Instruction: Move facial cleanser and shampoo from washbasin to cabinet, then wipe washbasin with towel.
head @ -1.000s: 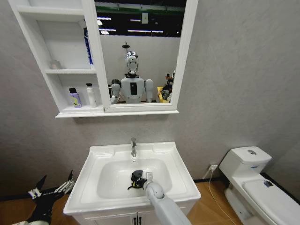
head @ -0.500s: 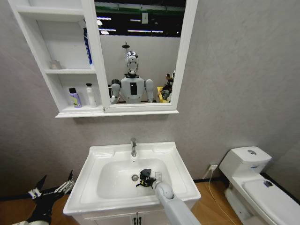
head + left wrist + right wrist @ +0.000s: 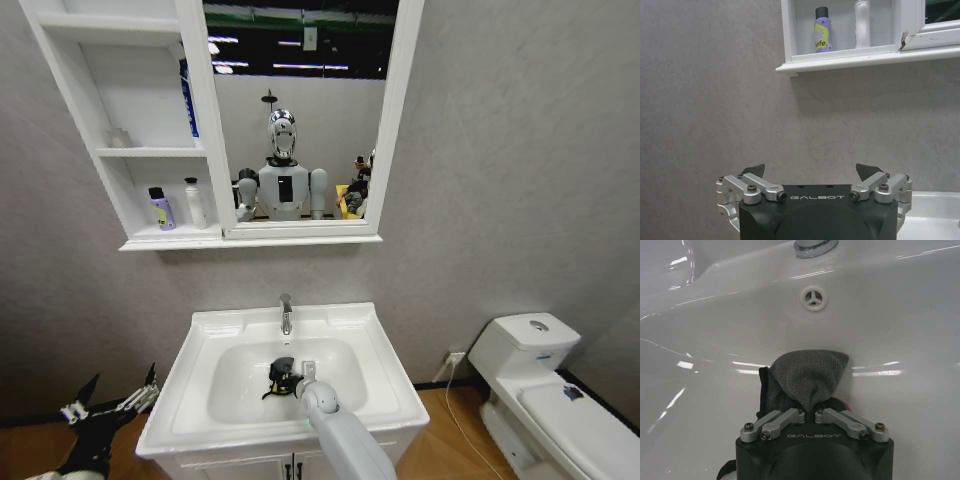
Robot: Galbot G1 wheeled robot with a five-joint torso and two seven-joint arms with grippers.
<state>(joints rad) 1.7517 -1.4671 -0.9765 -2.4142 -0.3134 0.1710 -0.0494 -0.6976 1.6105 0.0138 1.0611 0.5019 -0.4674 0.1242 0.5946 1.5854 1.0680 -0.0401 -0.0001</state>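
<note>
The white washbasin (image 3: 375, 345) stands low at the centre with its chrome tap (image 3: 285, 314). My right gripper (image 3: 287, 381) is down in the bowl, shut on the dark grey towel (image 3: 810, 380), which presses on the bowl's white surface just below the overflow hole (image 3: 814, 297). In the head view the towel (image 3: 280, 377) lies near the bowl's middle. On the cabinet's (image 3: 135, 243) lowest shelf stand a purple bottle (image 3: 160, 209) and a white bottle (image 3: 194, 203); which is the facial cleanser and which the shampoo I cannot tell. My left gripper (image 3: 120, 388) hangs open left of the basin.
A tall mirror panel (image 3: 300, 110) adjoins the shelves. A blue tube (image 3: 187, 100) stands on the upper shelf. A white toilet (image 3: 530, 380) is at the right. The grey wall rises close behind the basin. Dark handles of the vanity doors (image 3: 291, 468) show below the basin.
My right gripper carried the towel a little to the right in the bowl, then back left toward the middle. The left arm has stayed where it was.
</note>
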